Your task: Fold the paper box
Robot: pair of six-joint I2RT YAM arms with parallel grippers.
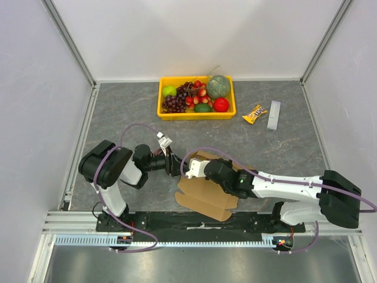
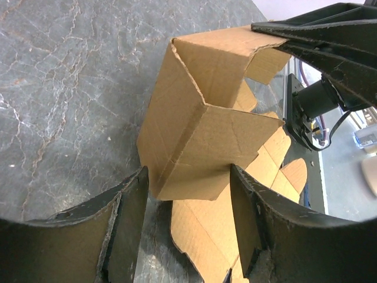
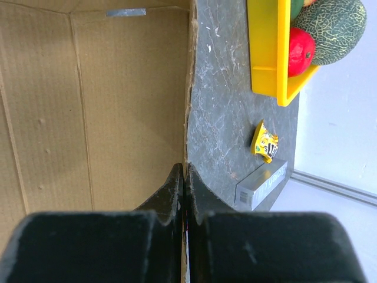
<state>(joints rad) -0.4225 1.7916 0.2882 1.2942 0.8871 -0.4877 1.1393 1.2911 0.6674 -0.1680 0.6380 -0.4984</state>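
Right gripper (image 3: 184, 171) clenched, left released: my right jaws are pressed together on the thin top edge of a raised wall of the paper box (image 1: 203, 200), with only cardboard between them. The box sits near the middle of the near edge of the grey bench (image 1: 283, 147).

My left gripper (image 2: 188, 177) is spread wide, its two fingers (image 2: 126, 218) on either side of the lower corner of a folded-up panel. I cannot tell whether either pad touches the cardboard.

Part of the box stands up in a creased, angled shape. The other flaps lie flat on the bench towards the near edge. Seen from overhead, my two grippers are just beside each other at the box's left end.

A yellow tray (image 1: 196, 115) of fruit (image 1: 218, 86) sits against the far edge, well apart from the box. To the tray's right, towards the far right corner, a small yellow sweet packet (image 1: 254, 114) and a grey bar-shaped pack (image 1: 274, 115) lie side by side.
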